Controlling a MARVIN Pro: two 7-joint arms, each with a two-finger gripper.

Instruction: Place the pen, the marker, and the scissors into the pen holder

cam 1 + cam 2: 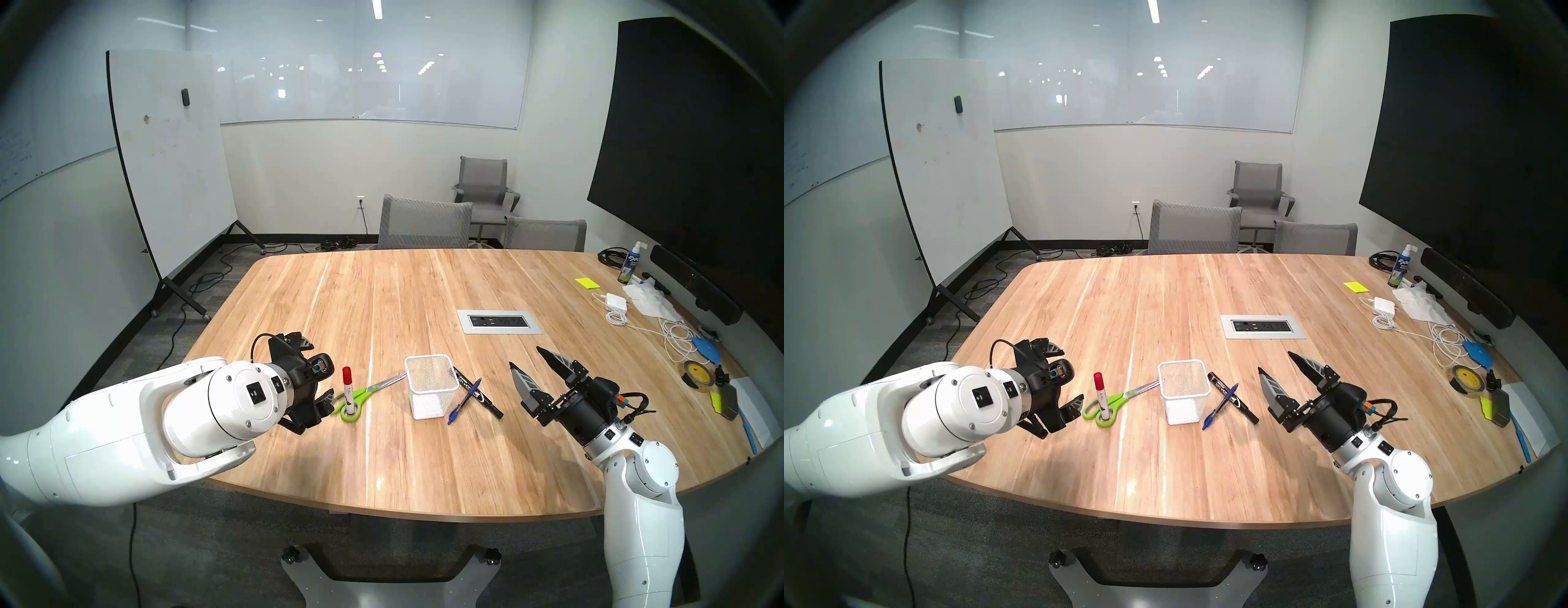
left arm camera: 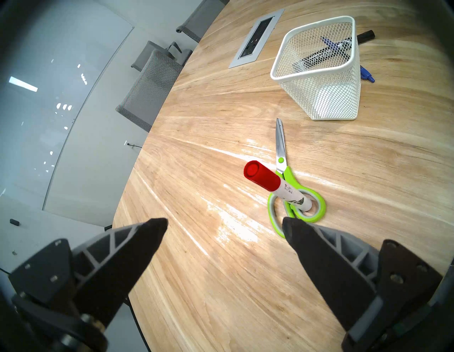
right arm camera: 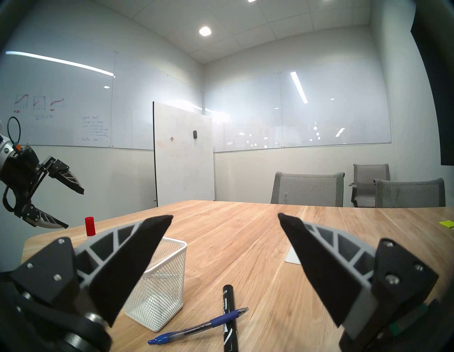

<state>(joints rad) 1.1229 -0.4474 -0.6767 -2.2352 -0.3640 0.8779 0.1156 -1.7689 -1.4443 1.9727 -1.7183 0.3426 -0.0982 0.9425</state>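
One square white-mesh pen holder (image 1: 432, 387), lime-looped scissors (image 1: 360, 397)

Left gripper (image 1: 312, 371) jaws spread, right gripper (image 1: 532, 369) jaws spread, empty

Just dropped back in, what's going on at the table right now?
Nothing is picked up yet. The left gripper and the right gripper both hover above the table, jaws open and empty. The pen holder stands empty. The scissors lie to its left, a red-capped marker standing upright in one handle loop. The pen lies across a black marker on its right.
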